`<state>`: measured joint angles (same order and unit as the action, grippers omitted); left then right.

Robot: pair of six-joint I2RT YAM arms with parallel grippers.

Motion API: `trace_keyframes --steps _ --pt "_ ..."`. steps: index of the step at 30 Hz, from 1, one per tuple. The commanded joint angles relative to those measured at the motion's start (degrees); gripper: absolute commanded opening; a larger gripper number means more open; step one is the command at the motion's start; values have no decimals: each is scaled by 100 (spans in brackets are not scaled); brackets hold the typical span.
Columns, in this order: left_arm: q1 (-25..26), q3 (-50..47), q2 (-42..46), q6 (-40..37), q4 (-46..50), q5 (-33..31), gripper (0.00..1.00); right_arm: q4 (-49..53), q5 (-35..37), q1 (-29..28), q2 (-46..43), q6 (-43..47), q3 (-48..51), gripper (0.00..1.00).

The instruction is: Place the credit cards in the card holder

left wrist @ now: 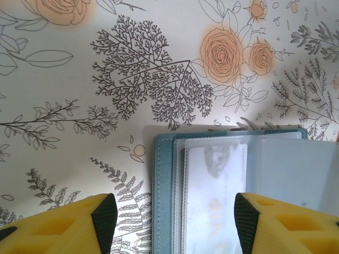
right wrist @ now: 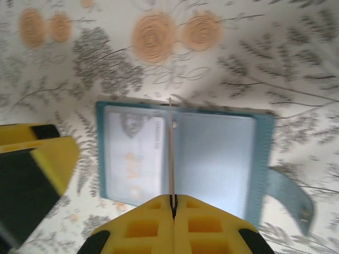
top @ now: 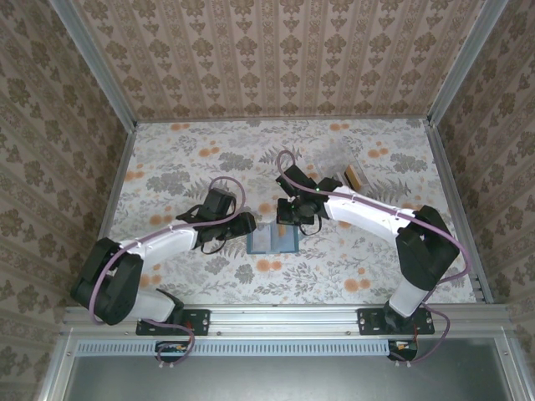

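Note:
The teal card holder (top: 273, 241) lies open on the floral table between my two grippers. A white card (left wrist: 217, 190) sits inside a clear pocket on its left face (right wrist: 132, 159). In the left wrist view my left gripper (left wrist: 175, 222) stands open over the holder's left edge (left wrist: 161, 196), its fingers well apart and nothing between them. My right gripper (right wrist: 172, 203) is shut on a thin card (right wrist: 171, 153), seen edge-on and held upright over the holder's middle fold (right wrist: 212, 159). In the top view the right gripper (top: 292, 219) hovers just behind the holder.
A tan-yellow card (top: 355, 178) lies at the back right of the table. The holder's strap tab (right wrist: 288, 196) sticks out on its right side. Patterned walls with metal rails (top: 451, 200) enclose the table on three sides.

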<state>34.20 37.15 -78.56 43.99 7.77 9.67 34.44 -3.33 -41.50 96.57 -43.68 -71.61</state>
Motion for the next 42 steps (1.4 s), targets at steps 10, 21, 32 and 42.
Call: trace_keyframes --steps 10,21,32,42 --pt "32 -29 -21 -45 -63 189 61 -631 -501 359 -873 84 801 0" --pt "51 3 -362 -48 -240 527 54 -2061 -1689 371 -404 -461 1581 0" --pt "94 -5 -522 -44 -250 536 46 -2989 -2119 379 -56 -774 2023 0" --pt "140 -56 -675 -22 -303 510 39 -3319 -2167 383 321 -795 2168 0"
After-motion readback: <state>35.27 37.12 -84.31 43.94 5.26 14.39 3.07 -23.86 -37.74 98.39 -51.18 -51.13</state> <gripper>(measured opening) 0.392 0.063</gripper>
